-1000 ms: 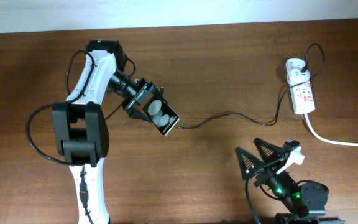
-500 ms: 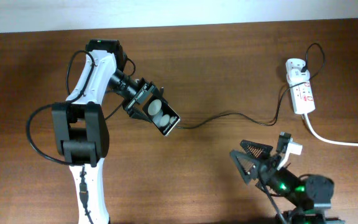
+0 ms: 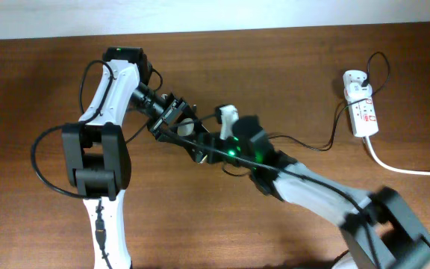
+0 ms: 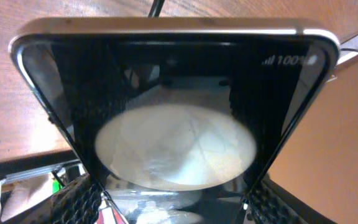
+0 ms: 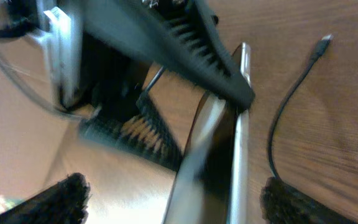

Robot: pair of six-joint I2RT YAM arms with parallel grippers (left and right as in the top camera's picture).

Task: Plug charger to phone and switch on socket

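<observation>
My left gripper (image 3: 172, 119) is shut on the phone (image 3: 187, 127) and holds it tilted above the table. In the left wrist view the phone (image 4: 166, 81) fills the frame between my fingers (image 4: 173, 205). My right gripper (image 3: 198, 146) is open and motion-blurred at the phone's lower end, partly hiding it. In the right wrist view the phone (image 5: 238, 143) is edge-on between my spread fingers (image 5: 179, 202). The charger cable (image 3: 304, 140) runs to the white adapter (image 3: 355, 78) on the socket (image 3: 364, 116). Its plug tip (image 5: 324, 41) lies loose on the table, right of the phone.
The socket's thick white cord (image 3: 409, 170) runs off the right edge. The right arm (image 3: 312, 190) stretches diagonally across the table's middle. The left arm's base (image 3: 99, 172) stands at the front left.
My right arm has swung from the front right of the table up and left to the phone. The left gripper and phone have not moved.
</observation>
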